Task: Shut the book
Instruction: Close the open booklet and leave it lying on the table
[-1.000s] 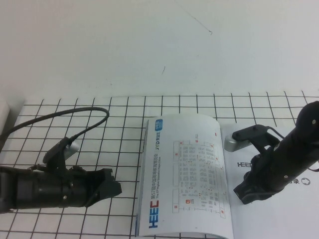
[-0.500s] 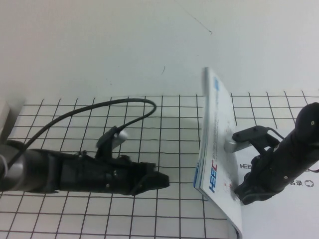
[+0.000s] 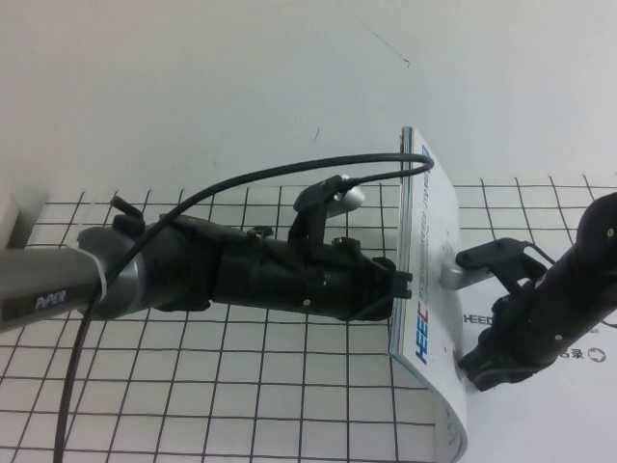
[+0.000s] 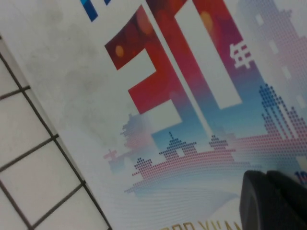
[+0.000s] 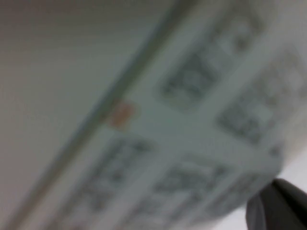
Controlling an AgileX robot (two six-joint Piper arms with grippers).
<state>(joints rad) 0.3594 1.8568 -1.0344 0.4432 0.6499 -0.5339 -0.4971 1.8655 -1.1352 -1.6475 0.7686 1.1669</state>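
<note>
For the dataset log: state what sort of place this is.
Probably a robot lab bench: a gridded white table, bare wall, the left gripper against a half-raised book and the right gripper over its flat page.

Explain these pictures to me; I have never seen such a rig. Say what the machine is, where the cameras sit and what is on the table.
This is a robot with two arms, each ending in a gripper. The wide picture comes from a raised camera above the gridded table; the other two from cameras on the wrists. A book lies there, its cover standing nearly upright. The left gripper meets the cover's outer face, seemingly pushing it shut; its camera sees that colourful face close up. The right gripper sits low over the open page beyond the cover. Nothing is visibly gripped.
</note>
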